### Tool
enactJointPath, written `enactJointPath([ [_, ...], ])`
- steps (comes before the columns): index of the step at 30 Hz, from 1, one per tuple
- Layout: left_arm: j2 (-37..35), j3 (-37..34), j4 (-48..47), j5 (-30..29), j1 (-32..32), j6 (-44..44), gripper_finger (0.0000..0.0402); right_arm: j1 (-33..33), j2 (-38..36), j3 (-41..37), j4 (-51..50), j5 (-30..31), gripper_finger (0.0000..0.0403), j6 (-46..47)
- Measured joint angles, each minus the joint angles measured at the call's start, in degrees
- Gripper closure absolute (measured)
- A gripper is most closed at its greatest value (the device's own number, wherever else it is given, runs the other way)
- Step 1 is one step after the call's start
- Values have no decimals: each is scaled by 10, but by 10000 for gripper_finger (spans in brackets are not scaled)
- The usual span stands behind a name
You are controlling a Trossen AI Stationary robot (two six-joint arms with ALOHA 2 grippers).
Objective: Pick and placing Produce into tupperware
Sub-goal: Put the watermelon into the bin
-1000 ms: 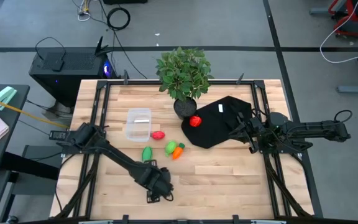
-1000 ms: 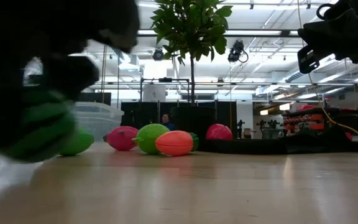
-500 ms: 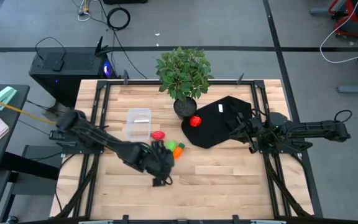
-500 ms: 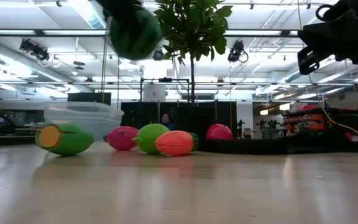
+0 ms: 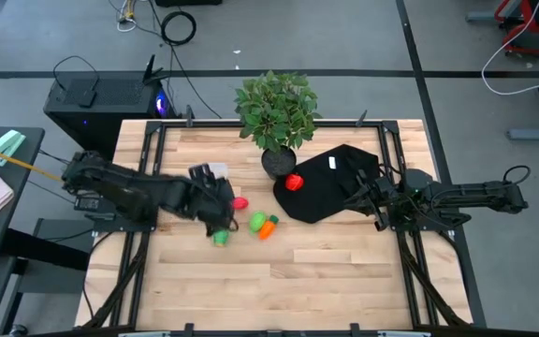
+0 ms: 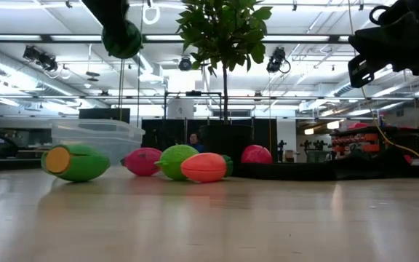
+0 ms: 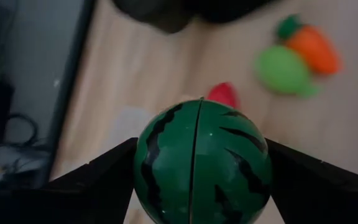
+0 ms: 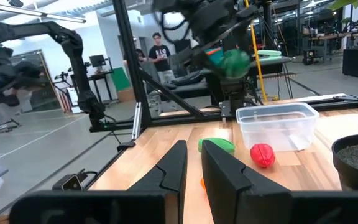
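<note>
Pale wooden planks form the table [image 5: 344, 271], with a grey floor and a dark computer case [image 5: 101, 98] beyond its far left corner. At the far edge a leafy potted plant [image 5: 277, 114] is seen, and beside it a black cloth sheet [image 5: 330, 192] on which a red round piece [image 5: 294, 183] lies. The clear tupperware [image 5: 206, 175] is placed left of the plant and is partly hidden in the high view by the left gripper [image 5: 218, 208], which hangs above the table just beside the tub. A dark green striped ball [image 7: 202, 165] is clamped between its two fingers and is held well clear of the wood in the low view. A light green oblong piece [image 6: 76, 161], a pink-red piece [image 5: 240, 202] and an orange-and-green piece [image 5: 266, 226] are left on the planks near the tub. The right gripper [image 5: 379, 201] is held over the cloth's near edge, its fingers drawn nearly together with nothing between them. A person [image 8: 160, 51] is seen standing in the room behind.
</note>
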Motion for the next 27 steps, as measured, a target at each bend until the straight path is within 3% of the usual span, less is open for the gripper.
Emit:
enactJointPath([
  [11,0,0,-32,34,156,89,80,0,0,0,0,-2,346,0],
  [23,0,-1,-52,61,208,70,82,0,0,0,0,-19,346,9],
  [27,-1,-43,-47,65,225,63,84,0,0,0,0,-21,346,9],
])
